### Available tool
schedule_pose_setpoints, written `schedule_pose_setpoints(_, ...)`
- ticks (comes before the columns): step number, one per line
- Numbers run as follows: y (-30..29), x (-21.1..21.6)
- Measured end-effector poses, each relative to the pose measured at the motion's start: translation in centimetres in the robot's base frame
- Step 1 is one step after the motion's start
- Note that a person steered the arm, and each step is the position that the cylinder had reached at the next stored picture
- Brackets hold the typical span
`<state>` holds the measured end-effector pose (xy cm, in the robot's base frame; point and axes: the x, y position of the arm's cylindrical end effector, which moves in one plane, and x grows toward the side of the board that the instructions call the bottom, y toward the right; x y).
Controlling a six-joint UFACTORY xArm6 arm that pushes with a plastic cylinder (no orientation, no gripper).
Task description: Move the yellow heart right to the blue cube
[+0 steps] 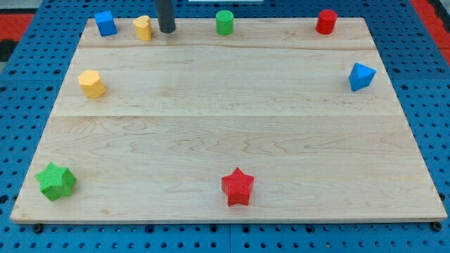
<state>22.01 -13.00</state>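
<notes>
The yellow heart (143,28) stands near the view's top left edge of the wooden board (232,133). The blue cube (105,22) sits a short way to its left, with a small gap between them. My tip (167,31) is just to the right of the yellow heart, close to it; I cannot tell if they touch. The rod rises out of the view's top.
A green cylinder (224,22) and a red cylinder (326,22) stand along the top edge. A yellow hexagon block (91,83) is at the left, a blue triangular block (361,76) at the right, a green star (55,181) at bottom left, a red star (238,187) at bottom middle.
</notes>
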Motion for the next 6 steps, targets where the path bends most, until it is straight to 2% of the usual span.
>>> schedule_pose_setpoints(2,-3.7,3.1)
schedule_pose_setpoints(4,-7.9,1.8)
schedule_pose_setpoints(6,-6.5,0.7)
